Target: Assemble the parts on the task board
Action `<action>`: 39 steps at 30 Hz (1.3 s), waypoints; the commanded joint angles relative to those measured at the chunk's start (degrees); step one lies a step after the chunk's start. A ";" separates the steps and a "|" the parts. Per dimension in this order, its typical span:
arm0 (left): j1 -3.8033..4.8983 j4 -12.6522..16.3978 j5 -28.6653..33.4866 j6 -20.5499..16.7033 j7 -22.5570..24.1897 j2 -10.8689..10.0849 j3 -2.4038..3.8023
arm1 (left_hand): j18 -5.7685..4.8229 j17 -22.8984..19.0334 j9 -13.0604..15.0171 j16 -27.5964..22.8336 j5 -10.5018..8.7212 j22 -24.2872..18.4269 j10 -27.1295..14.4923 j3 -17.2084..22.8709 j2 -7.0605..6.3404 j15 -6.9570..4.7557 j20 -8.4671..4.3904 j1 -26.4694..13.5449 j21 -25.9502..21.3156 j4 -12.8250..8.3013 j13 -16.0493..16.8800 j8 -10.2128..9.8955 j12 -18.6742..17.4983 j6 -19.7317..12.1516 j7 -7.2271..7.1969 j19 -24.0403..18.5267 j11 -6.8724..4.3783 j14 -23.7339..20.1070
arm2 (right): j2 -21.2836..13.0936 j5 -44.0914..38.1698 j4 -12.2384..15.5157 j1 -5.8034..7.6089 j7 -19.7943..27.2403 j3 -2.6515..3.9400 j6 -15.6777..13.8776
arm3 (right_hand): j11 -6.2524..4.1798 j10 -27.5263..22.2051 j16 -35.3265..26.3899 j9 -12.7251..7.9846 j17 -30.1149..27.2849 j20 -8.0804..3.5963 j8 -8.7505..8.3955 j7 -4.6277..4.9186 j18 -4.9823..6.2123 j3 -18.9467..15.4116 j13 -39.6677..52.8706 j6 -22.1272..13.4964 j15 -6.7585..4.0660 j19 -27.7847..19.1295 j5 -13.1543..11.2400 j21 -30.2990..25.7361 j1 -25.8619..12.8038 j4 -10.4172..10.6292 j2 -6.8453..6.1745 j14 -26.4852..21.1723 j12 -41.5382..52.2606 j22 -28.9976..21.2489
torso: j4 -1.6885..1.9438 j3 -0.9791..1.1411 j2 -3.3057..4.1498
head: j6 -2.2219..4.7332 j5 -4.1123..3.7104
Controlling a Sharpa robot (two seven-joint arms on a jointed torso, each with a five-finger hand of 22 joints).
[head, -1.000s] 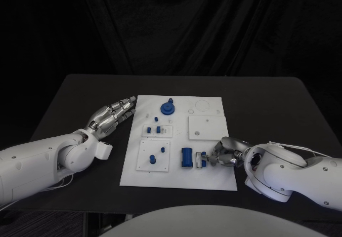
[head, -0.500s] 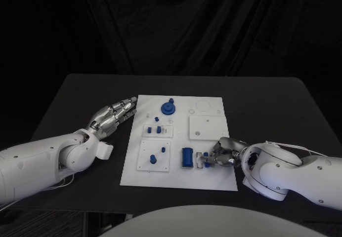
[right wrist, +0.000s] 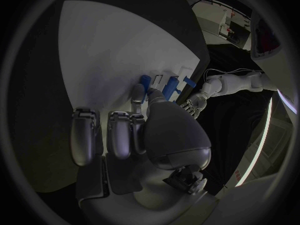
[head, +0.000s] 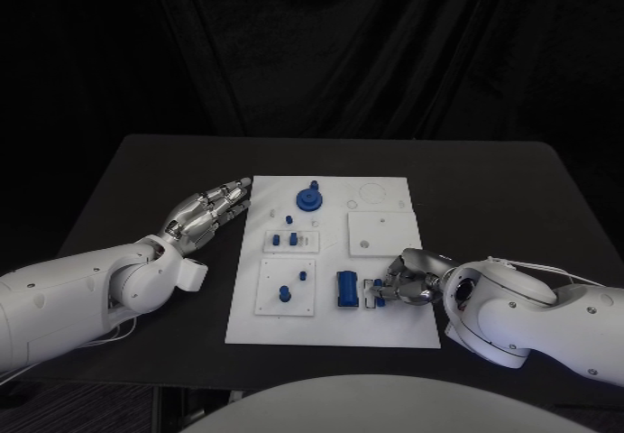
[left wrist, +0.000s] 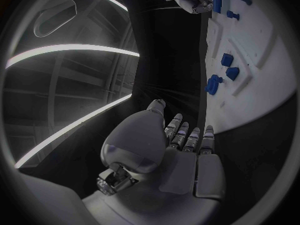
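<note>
The white task board [head: 390, 320] lies in the middle of the black table. On it are a blue round gear-like part [head: 309, 198], small blue pegs [head: 284, 240] in a raised white plate, further pegs [head: 282, 292] lower down, and a blue block [head: 347, 287]. My right hand [head: 409, 281] sits at the board's right edge with its fingers curled around a small blue part [head: 377, 290] beside the block. In the right wrist view the fingertips [right wrist: 136, 92] meet that part [right wrist: 172, 85] over the board [right wrist: 106, 45]. My left hand [head: 208, 212] lies flat with fingers stretched, beside the board's left edge, holding nothing.
A square white plate [head: 380, 231] and ring outlines [head: 372, 192] occupy the board's far right. In the left wrist view the left hand [left wrist: 184, 140] points toward the board [left wrist: 250, 100], where the gear-like part [left wrist: 214, 84] stands. Bare black table surrounds the board.
The board, with the parts on it, has shifted slightly to the right. The left hand has stayed in place.
</note>
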 commanded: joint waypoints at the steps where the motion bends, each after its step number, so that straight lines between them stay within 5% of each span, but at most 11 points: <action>1: -0.10 0.07 0.25 0.71 0.41 0.06 0.05 | -0.88 -0.07 0.01 -0.17 0.17 0.05 -0.15 0.12 0.18 0.35 0.32 0.50 0.27 -0.29 -0.08 -0.03 -0.39 -0.38 0.19 -0.09 0.33 -0.14 | -0.59 -0.58 -0.48 -0.29 -3.26 -0.41 1.60 | 0.19 5.99 -0.28 0.69 6.41 0.03 0.27 0.21 0.21 1.33 14.90 -1.39 -0.07 3.35 -0.15 -0.24 0.53 -0.34 -0.26 4.47 -0.32 13.00 | 0.00 -0.01 -0.04 | -0.01 -0.09; 13: -0.12 0.04 0.25 0.74 0.13 0.07 0.05 | -0.89 -0.06 0.02 -0.16 0.17 0.05 -0.19 0.13 0.14 0.38 0.33 0.49 0.28 -0.35 -0.08 -0.01 -0.40 -0.28 0.21 -0.09 0.26 -0.12 | -1.27 -1.73 -0.74 -0.28 -3.52 -0.42 4.10 | 1.08 5.99 -0.69 1.91 5.45 0.67 0.21 1.23 0.40 2.31 14.90 -4.73 0.67 3.00 -0.76 -1.04 -0.16 1.25 -1.20 4.29 -0.32 12.73 | 0.04 -0.03 -0.01 | -0.01 -0.02; 15: -0.12 -0.01 0.25 0.76 0.09 0.13 0.05 | -0.89 -0.06 0.02 -0.16 0.16 0.06 -0.21 0.13 0.14 0.39 0.33 0.48 0.28 -0.36 -0.09 -0.01 -0.42 -0.27 0.21 -0.08 0.25 -0.12 | -1.32 -1.64 -0.82 -0.28 -3.10 -0.42 4.18 | 1.27 5.99 -0.77 2.23 5.25 0.86 0.46 1.41 0.42 2.23 14.90 -5.01 0.84 2.98 -2.23 -1.12 -0.95 2.17 -1.33 4.26 -0.32 12.71 | 0.04 -0.03 -0.01 | -0.01 -0.03; 21: -0.13 -0.02 0.25 0.87 0.00 0.24 0.05 | -0.89 -0.06 0.02 -0.16 0.15 0.05 -0.21 0.14 0.14 0.40 0.34 0.46 0.28 -0.36 -0.08 -0.01 -0.42 -0.29 0.22 -0.08 0.23 -0.12 | -1.41 -0.62 -0.96 -0.28 -1.52 -0.42 3.96 | 1.87 5.99 -0.97 3.25 4.76 1.43 1.51 2.05 0.52 -0.17 14.90 -5.55 1.38 2.82 -15.30 -1.58 -6.41 3.90 -1.09 4.19 -0.32 12.59 | 0.07 -0.01 -0.01 | -0.01 0.03; 29: -0.14 -0.05 0.25 0.86 0.03 0.14 0.05 | -0.90 -0.06 0.02 -0.16 0.12 0.04 -0.23 0.14 0.15 0.41 0.34 0.43 0.28 -0.36 -0.09 -0.01 -0.43 -0.30 0.23 -0.09 0.23 -0.12 | -1.93 1.05 -0.56 -0.28 0.74 -0.42 2.42 | 1.81 5.99 -0.92 3.61 4.77 1.48 2.24 1.94 0.55 -2.57 14.90 -5.35 1.36 2.83 -24.01 -1.71 -10.48 3.96 -0.29 4.21 -0.32 12.57 | 0.03 0.03 -0.03 | -0.01 0.15; 32: -0.15 -0.06 0.25 0.91 0.03 0.14 0.05 | -0.90 -0.06 0.02 -0.16 0.12 0.04 -0.23 0.14 0.15 0.41 0.34 0.43 0.28 -0.36 -0.09 -0.01 -0.43 -0.30 0.23 -0.09 0.23 -0.12 | -2.13 1.44 -0.49 -0.28 1.18 -0.42 2.02 | 1.73 5.99 -0.89 3.71 4.79 1.42 2.50 1.85 0.54 -3.87 14.90 -5.20 1.29 2.85 -25.58 -1.70 -12.76 4.09 -0.09 4.22 -0.32 12.59 | 0.02 0.02 -0.06 | -0.01 0.11; 39: -0.18 -0.11 0.25 0.95 0.04 0.19 0.05 | -0.90 -0.06 0.02 -0.16 0.12 0.04 -0.23 0.14 0.15 0.41 0.34 0.43 0.28 -0.36 -0.09 -0.01 -0.43 -0.30 0.23 -0.09 0.23 -0.12 | -2.45 1.78 -0.57 -0.27 1.11 -0.42 1.96 | 1.59 5.99 -0.87 3.80 4.80 1.33 2.75 1.69 0.56 -3.73 14.90 -5.07 1.19 2.84 -24.65 -1.77 -11.45 3.67 0.66 4.22 -0.32 12.57 | 0.05 -0.01 -0.01 | -0.01 0.11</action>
